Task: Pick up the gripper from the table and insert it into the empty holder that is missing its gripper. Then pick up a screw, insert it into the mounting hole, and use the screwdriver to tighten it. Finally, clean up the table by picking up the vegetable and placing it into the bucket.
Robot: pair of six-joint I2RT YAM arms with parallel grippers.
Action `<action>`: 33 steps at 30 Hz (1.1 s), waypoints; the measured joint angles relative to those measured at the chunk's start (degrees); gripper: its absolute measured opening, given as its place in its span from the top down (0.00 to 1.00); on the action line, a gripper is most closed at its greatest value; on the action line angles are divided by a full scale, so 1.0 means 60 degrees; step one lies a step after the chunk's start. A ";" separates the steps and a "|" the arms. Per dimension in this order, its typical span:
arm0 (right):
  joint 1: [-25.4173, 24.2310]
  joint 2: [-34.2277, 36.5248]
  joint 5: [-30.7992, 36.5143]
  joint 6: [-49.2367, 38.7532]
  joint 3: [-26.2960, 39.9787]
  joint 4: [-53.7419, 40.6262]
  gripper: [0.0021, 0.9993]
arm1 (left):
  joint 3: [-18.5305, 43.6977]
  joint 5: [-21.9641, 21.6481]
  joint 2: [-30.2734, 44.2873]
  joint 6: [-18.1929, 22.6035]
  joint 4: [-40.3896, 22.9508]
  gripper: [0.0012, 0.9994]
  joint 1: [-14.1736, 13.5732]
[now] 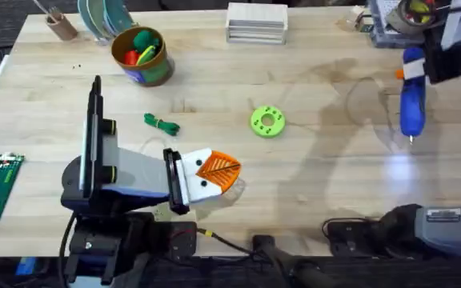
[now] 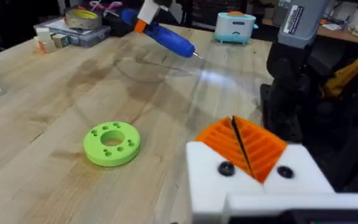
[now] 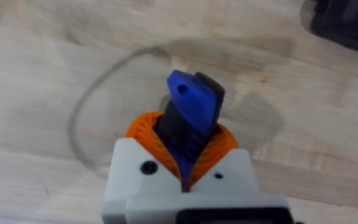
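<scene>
right claw [image 3: 185, 165] grips smooth blue screwdriver [image 3: 190, 115]

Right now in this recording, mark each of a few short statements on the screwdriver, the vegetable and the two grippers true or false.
1. The right gripper holds the blue screwdriver. True.
2. The screwdriver lies flat on the table. False: it is held above it, bit pointing down.
3. The dark-green vegetable is in the bucket. False: it lies on the table, left of the green disc.
4. The left gripper has its orange pads closed together, empty. True.
</scene>
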 joint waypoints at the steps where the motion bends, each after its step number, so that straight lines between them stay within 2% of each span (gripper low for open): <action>1: 0.0076 0.0000 -0.0004 0.0220 0.0129 -0.0014 0.97 | 0.0000 0.0000 -0.0001 0.0000 0.0000 1.00 0.0000; 7: 0.0292 -0.0452 -0.0541 0.0904 0.0477 0.0032 0.97 | 0.0000 0.0000 0.0000 0.0000 0.0000 1.00 0.0000; 17: 0.0293 -0.3263 -0.0946 0.1084 0.0572 -0.0847 0.97 | 0.0000 -0.0036 -0.0001 0.0000 0.0007 1.00 0.0000; 28: 0.0290 -0.5518 -0.1155 0.1042 0.0572 -0.2614 0.97 | 0.0000 -0.0188 0.0000 0.0000 0.0040 1.00 0.0000; 33: 0.0290 -0.6611 -0.1458 0.1082 -0.0080 -0.2211 0.97 | 0.0000 -0.0281 -0.0001 0.0000 0.0066 1.00 0.0000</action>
